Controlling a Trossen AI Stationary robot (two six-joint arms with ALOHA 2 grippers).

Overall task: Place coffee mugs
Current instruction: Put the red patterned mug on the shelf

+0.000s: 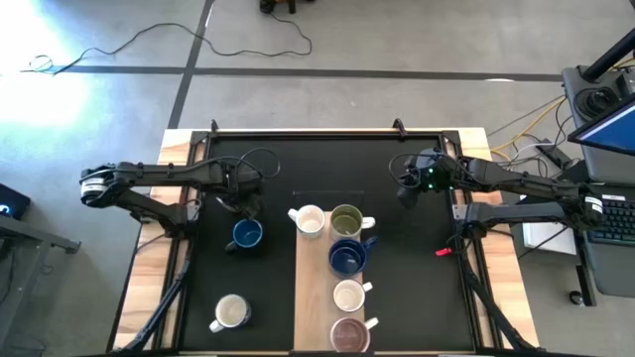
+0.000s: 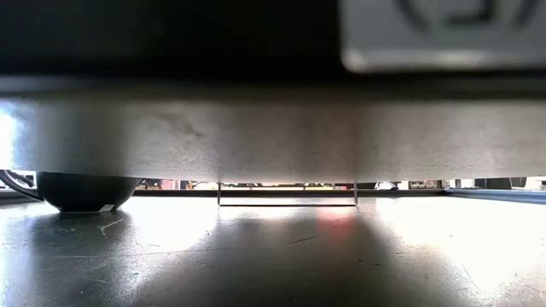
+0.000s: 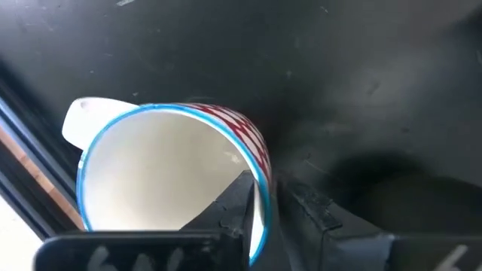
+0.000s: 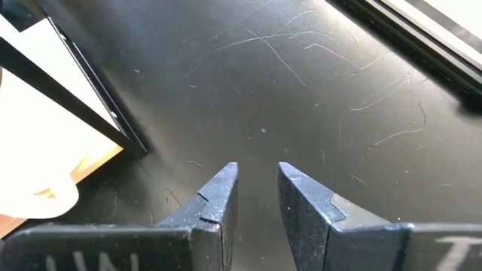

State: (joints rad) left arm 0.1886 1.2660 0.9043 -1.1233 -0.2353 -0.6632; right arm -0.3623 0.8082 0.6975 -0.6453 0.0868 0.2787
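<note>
In the left wrist view, a mug (image 3: 173,173) with a blue rim, white inside and red-patterned outside fills much of the left half of the frame, and my left gripper (image 3: 271,203) is shut on its wall. From above, that gripper (image 1: 243,203) hides the mug and stands just beyond a dark blue mug (image 1: 246,235). A cream mug (image 1: 230,312) stands on the mat near the front. On the wooden board stand a white mug (image 1: 308,220), an olive mug (image 1: 347,218), a dark blue mug (image 1: 347,256), another white mug (image 1: 349,295) and a maroon-inside mug (image 1: 349,332). My right gripper (image 4: 256,181) hovers open over bare mat. My left gripper holds the patterned mug by its rim wall (image 3: 260,177), on the side away from the white handle (image 3: 83,120). One finger (image 3: 233,207) is inside the mouth and the other (image 3: 309,214) is outside. Only one finger comes down into the open mouth. Whether the mug is lifted does not show.
The wooden board (image 1: 313,297) runs from the mat's middle to the near edge, with bare wood on its left half. A black frame rail (image 1: 327,134) borders the mat. A small red object (image 1: 443,251) lies at the right. The low view is mostly blocked by something close.
</note>
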